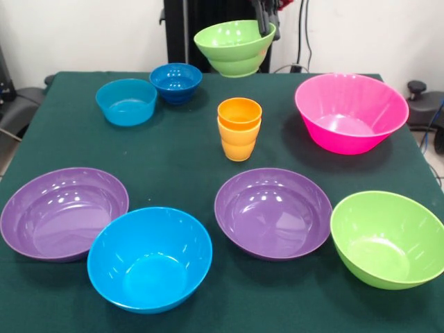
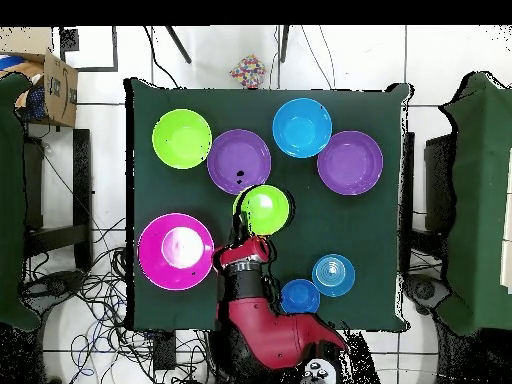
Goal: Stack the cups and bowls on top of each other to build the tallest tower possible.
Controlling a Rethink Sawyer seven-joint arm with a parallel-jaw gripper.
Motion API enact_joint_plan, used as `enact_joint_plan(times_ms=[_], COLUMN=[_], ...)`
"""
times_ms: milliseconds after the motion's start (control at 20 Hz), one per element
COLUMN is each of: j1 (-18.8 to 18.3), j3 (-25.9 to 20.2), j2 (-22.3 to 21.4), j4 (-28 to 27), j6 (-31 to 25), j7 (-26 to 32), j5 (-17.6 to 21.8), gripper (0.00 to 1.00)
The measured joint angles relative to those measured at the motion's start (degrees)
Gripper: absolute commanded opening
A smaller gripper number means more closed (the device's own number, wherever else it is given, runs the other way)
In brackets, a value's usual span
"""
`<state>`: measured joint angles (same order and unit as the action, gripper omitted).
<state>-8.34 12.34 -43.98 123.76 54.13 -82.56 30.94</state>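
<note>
My big blue bowl (image 1: 150,259) sits far from me. The gripper (image 1: 266,29) pinches the small green bowl's (image 1: 234,46) rim; it could slip and knock the cups (image 1: 239,129).

small green bowl (image 1: 234,46) aloft, cups (image 1: 239,129) nested

Even, bright overhead light is cast across both views. Small white glare spots are seen inside the purple bowls (image 1: 272,211) and the pink bowl (image 1: 350,111). Soft shadows are thrown on the green tablecloth (image 1: 180,152). Focus is held throughout.
</note>
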Motion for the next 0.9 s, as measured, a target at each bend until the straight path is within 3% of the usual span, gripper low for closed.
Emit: enact_joint_plan(times_ms=[900], j1=[1.00], j3=[-0.40], j2=[4.80], j4=[-4.85], j6=[0.00], j7=[-0.02], j5=[-0.18], gripper=[0.00])
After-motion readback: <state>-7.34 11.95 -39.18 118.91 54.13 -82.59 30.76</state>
